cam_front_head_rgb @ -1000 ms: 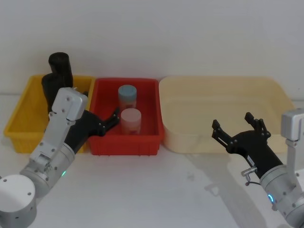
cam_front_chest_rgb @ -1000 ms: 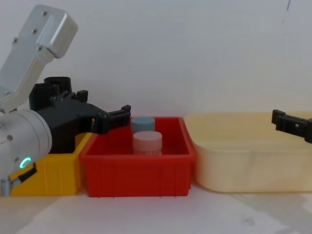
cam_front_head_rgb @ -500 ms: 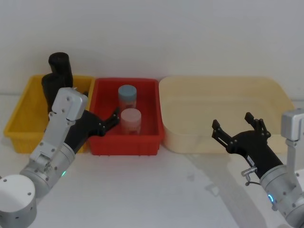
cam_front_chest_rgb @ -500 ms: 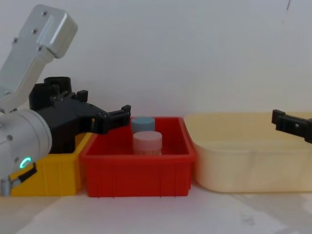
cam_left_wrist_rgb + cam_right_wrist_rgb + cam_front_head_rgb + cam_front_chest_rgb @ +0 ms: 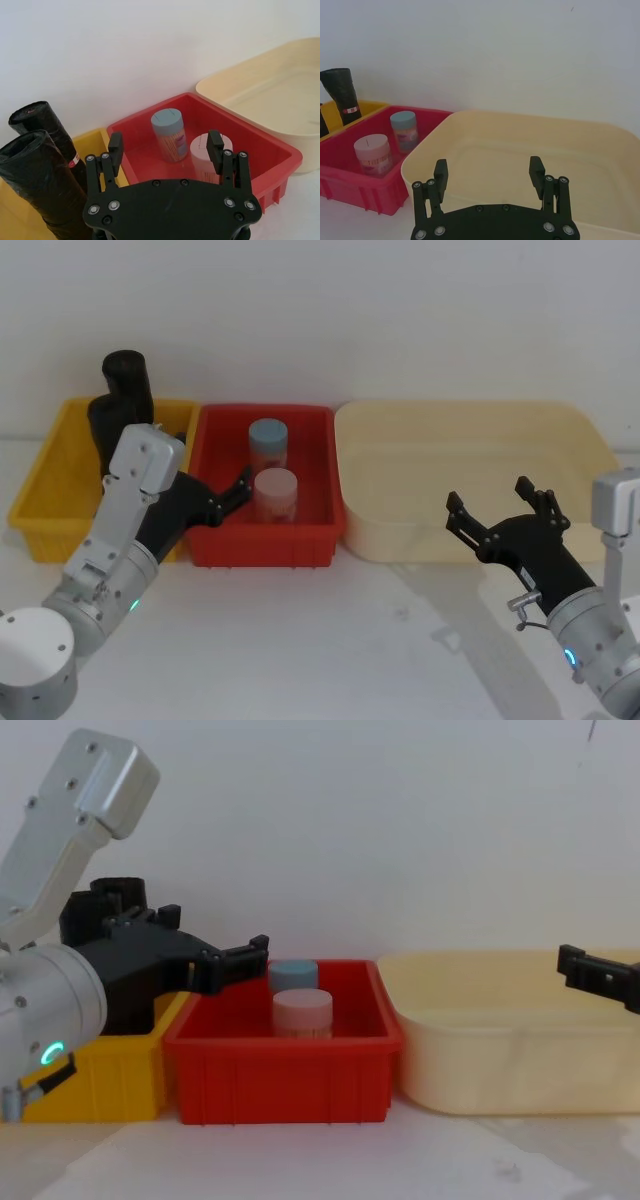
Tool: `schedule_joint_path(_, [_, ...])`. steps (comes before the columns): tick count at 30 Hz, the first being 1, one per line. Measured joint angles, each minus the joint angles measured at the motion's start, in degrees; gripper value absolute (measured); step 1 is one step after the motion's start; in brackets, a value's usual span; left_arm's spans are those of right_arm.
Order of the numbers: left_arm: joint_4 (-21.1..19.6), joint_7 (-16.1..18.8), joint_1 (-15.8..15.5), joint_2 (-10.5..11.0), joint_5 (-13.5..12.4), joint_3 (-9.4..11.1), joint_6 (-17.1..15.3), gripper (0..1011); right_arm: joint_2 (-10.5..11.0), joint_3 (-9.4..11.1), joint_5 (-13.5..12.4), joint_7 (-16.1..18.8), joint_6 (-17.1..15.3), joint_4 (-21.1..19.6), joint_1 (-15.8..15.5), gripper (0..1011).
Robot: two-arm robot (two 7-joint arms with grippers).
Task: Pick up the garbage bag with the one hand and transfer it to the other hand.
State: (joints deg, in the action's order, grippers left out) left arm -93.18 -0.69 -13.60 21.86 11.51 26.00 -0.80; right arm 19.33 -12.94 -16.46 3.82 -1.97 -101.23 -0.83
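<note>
1. Plain black garbage bag [image 5: 105,425], a glossy roll, standing nearly upright in a yellow bin [image 5: 38,498], just beside a second black roll [image 5: 128,380] with a small red-and-white label
2. Left gripper [image 5: 165,145], on the green-lit arm, fingers spread apart and empty, hovering where the yellow bin meets a red bin [image 5: 265,545], the bag just beside it
3. Inside the red bin, a blue-capped jar [image 5: 268,440] behind a pink-capped jar [image 5: 276,495]
4. Right gripper [image 5: 488,172], on the blue-lit arm, fingers likewise wide apart, holding nothing, above the front rim of a cream tub [image 5: 450,460], well apart from the bag
</note>
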Motion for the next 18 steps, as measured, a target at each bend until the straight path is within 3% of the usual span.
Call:
schedule_joint_path(5, [0.0,-1.1,-0.2,0.1,0.7,-0.1,-0.4,1002,0.1,0.1,-0.3,0.7,-0.9,0.0,0.5,1001])
schedule_joint_path(12, [-2.6,-4.5,-0.6,2.1,2.4,-1.0,-2.6,1002,0.7,0.4,-2.7,3.7,-4.2,-0.2,2.7,1001])
schedule_joint_path(18, [-6.4,-7.3,-0.1,5.2,4.9,-3.9,-4.7,1002,1.3,0.6,-5.7,6.8,-8.8,-0.7,5.9,1002])
